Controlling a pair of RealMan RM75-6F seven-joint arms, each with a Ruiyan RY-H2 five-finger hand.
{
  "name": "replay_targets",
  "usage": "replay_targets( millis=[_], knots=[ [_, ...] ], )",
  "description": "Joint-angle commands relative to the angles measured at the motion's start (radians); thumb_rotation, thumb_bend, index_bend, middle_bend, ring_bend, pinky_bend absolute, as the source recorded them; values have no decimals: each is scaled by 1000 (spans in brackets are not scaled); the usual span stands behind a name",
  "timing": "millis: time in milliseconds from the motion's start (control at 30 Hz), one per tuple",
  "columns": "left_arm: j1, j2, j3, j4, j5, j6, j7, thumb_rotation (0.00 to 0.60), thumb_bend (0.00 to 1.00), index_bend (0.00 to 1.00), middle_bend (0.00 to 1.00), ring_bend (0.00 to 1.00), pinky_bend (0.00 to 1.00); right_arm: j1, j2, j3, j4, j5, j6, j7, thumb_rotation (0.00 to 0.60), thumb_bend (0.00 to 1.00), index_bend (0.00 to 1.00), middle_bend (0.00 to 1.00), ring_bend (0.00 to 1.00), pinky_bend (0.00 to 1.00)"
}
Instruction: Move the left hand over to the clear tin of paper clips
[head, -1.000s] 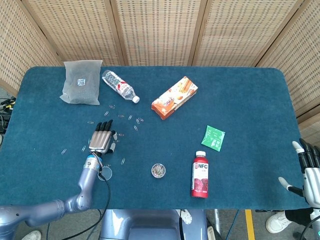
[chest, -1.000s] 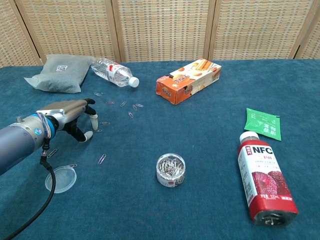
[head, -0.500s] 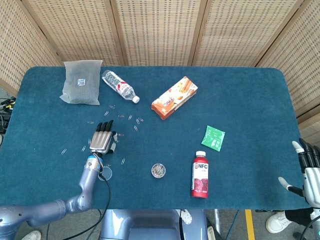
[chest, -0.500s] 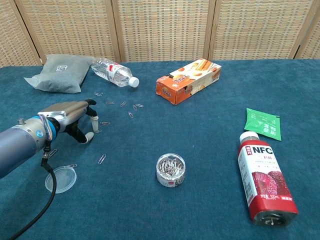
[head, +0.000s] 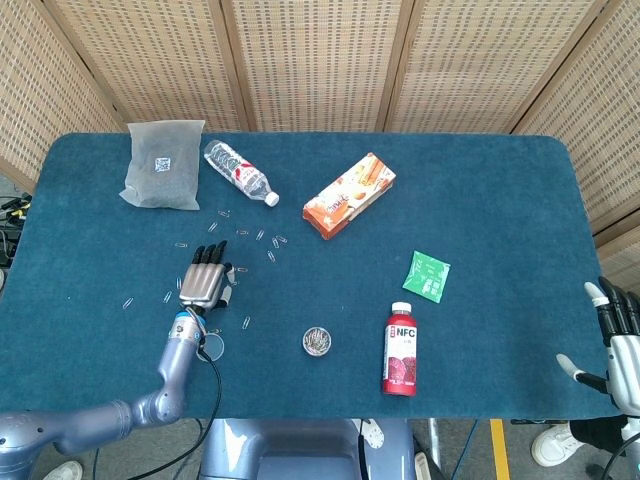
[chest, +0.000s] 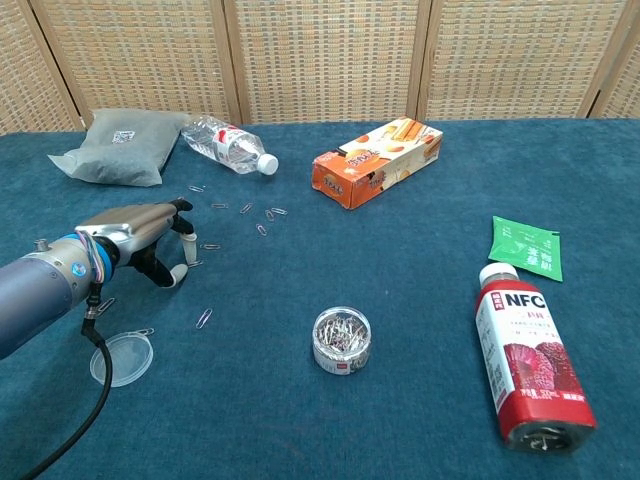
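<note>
Far to the left of the clear tin of paper clips (chest: 342, 341), at the back of the table (head: 500, 190), lies a grey padded bag (head: 161, 165), and just beside it a plastic water bottle (head: 238, 172) on its side. The left hand (head: 205, 281) is left of the tin and well apart from it, low over the blue cloth with its palm down. Its other fingers (chest: 178, 209) are stretched forward close together, the index finger and thumb are bent down under them, and they hold nothing. Loose paper clips (chest: 263, 216) are scattered around this hand. A clear round lid (chest: 121, 359) lies near the wrist, left of the tin. The tin itself stands open near the front edge of the table, full of clips. Behind the tin, a little to the right, lies an orange snack box (head: 349, 194). Right of the tin lies a red NFC juice bottle (head: 401, 348), and behind the bottle lies a green sachet (head: 427, 275). Far right of the tin, past the table edge, the right hand (head: 622, 340) points forward with its fingers apart, empty.
</note>
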Motion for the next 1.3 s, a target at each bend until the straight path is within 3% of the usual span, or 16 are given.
replay_targets(
  millis=[33, 800, 1300],
  knots=[
    [0, 0, 0, -3, 4, 1, -3, 600, 467, 694, 0, 0, 0, 0, 0, 0, 0, 0, 0, 1, 600, 0, 0, 0, 0, 0],
    [3, 11, 4, -35, 24, 18, -2, 600, 471, 793, 0, 0, 0, 1, 3, -2, -2, -1, -1, 9, 600, 0, 0, 0, 0, 0],
    [7, 40, -6, -77, 45, 41, -12, 600, 473, 799, 0, 0, 0, 0, 5, -1, -2, 1, 1, 14, 600, 0, 0, 0, 0, 0]
  ],
)
